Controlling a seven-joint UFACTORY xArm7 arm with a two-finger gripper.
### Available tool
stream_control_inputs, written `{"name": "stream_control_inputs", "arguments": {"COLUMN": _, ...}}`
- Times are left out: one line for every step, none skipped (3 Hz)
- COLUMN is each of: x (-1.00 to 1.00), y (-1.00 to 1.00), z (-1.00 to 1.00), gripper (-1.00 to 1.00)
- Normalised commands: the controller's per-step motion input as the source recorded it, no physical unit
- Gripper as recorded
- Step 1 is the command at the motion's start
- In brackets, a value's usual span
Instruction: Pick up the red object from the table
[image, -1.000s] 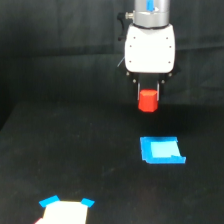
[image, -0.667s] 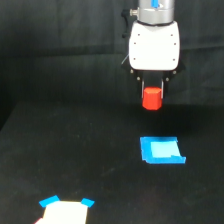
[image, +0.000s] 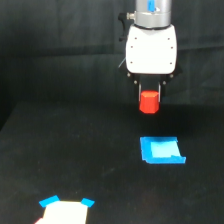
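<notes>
— Since a second ago, we see the arm has shifted a little toward the exterior view's left and come down slightly, carrying the red block with it; the blue patch and the white sheet have stayed put.

— Agreed. Largest first, then: the bench (image: 60, 150) is a wide black matte surface filling the lower part of the view, with a dark backdrop behind it.

— Next we have the arm's white body (image: 151, 49), hanging upright above the far side of the bench.

— Below it and slightly to the exterior view's right lies the blue patch (image: 162, 150), flat on the bench.

— At the bottom edge we make out the white sheet (image: 64, 212) with blue tape at its corners, well apart from the rest.

— Then the claw (image: 149, 96), its fingers closed narrowly on the red block (image: 149, 102).

— We see the block held in the air, clear of the bench, above the blue patch.
</notes>
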Motion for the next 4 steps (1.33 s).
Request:
{"name": "stream_control_inputs", "arguments": {"x": 0.36, "y": -0.01, "z": 0.60, "gripper": -1.00}}
{"name": "stream_control_inputs", "arguments": {"x": -0.14, "y": -0.39, "z": -0.10, "gripper": -0.66}}
{"name": "stream_control_inputs", "arguments": {"x": -0.38, "y": -0.07, "z": 0.15, "gripper": -0.52}}
{"name": "stream_control_inputs", "arguments": {"x": -0.26, "y": -0.05, "z": -0.92, "gripper": -0.92}}
